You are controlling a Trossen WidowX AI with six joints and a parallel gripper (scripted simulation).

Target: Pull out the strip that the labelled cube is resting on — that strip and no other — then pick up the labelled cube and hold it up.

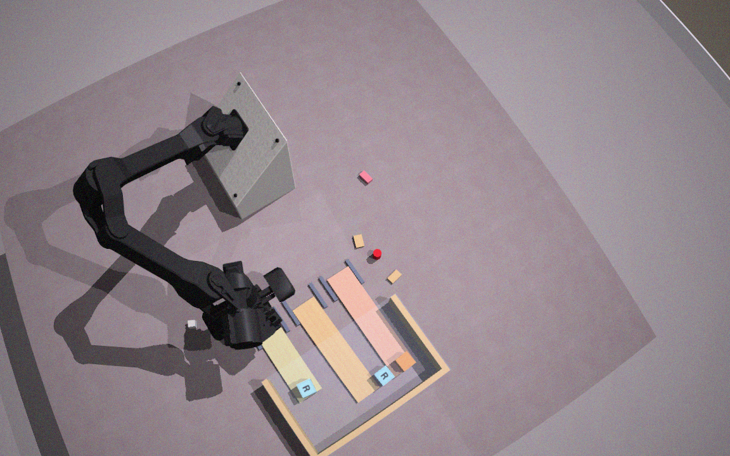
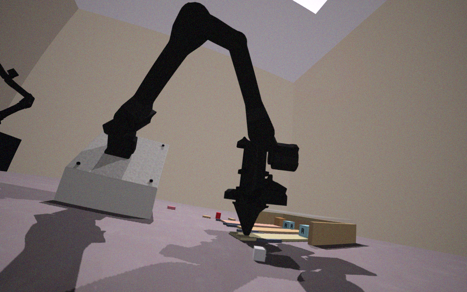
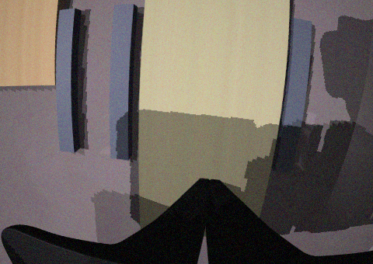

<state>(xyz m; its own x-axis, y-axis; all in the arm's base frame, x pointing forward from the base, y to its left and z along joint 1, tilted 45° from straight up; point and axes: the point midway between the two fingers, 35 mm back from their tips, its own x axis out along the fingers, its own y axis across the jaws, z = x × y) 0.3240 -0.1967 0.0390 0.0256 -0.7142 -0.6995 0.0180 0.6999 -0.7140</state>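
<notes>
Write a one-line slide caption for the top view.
Shut gripper at the near end of the pale yellow strip, whose far end carries a labelled cube inside the tray.

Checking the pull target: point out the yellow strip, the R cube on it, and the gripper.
yellow strip (image 1: 284, 353), top view, bare middle
R cube (image 1: 305, 388), top view, labelled top face
gripper (image 2: 247, 232), exterior view, closed fingertips

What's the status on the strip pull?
Gripper shut, empty, tips pressed on near end of yellow strip. Labelled cube rides the strip's far end, at the tray mouth. Blue guide bars flank the strip; nothing blocking.
</notes>
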